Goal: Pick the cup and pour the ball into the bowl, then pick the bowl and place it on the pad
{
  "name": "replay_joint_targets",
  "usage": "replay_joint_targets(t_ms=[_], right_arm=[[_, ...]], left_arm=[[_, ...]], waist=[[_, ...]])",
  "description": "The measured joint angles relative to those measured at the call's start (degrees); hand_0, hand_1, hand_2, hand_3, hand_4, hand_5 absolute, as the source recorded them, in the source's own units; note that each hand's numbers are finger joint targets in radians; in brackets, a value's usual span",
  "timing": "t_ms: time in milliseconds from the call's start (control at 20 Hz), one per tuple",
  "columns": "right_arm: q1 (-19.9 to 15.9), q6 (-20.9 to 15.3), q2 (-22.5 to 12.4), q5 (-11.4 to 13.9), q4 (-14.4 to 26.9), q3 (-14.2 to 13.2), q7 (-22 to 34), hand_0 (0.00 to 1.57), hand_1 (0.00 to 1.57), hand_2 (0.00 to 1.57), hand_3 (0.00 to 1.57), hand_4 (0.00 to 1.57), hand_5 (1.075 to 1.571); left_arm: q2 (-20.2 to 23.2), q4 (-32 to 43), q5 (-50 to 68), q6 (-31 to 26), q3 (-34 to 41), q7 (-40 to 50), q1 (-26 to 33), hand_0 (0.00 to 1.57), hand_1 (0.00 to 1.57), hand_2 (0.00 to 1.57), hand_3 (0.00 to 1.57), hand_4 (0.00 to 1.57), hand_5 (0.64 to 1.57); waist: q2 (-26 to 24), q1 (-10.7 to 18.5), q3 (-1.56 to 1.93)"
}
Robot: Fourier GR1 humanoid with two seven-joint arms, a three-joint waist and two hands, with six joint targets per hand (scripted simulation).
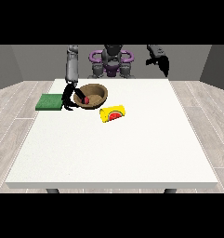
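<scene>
Ball in bowl; cup lies tipped. Left-side hand at the rim, fingers' state unclear. Bowl likely rigid, light; grip rim.

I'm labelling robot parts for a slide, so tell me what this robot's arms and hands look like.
Both arms are slim grey segmented tubes ending in black hands. The hand at the view's left hangs from a long, light grey forearm. The hand at the view's right is a dark shape on a short, darker grey arm. No cables or markings can be made out.
</scene>
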Motion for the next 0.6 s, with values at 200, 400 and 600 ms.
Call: replay_joint_targets(t_ms=[200, 400, 600], right_arm=[[-1.59, -0.91, 1.24, 3.43, -0.39, 4.49, 12.07, 1.57, 1.57, 1.57, 0.86, 0.82, 1.564], [-5.73, 1.89, -0.1, 5.21, -2.52, 7.35, 23.11, 1.57, 1.57, 1.57, 0.78, 0.82, 1.568], [-6.01, 5.27, -2.62, 3.98, -4.81, 6.37, 27.44, 1.57, 1.57, 1.57, 0.75, 0.79, 1.57]], left_arm=[[1.85, 5.48, 1.83, -0.81, 3.72, -1.09, 2.7, 0.0, 0.0, 0.0, 0.0, 1.0, 1.41], [2.57, 10.12, 2.19, -0.31, 5.93, -2.22, 5.38, 0.0, 0.0, 0.0, 0.0, 1.01, 1.407], [3.56, 10.25, 2.77, -1.01, 7.06, -2.32, 7.11, 0.0, 0.0, 0.0, 0.0, 1.0, 1.414]], waist=[[-6.26, -4.36, 0.83], [-11.55, -9.22, 1.15], [-12.98, -10.84, 1.31]])
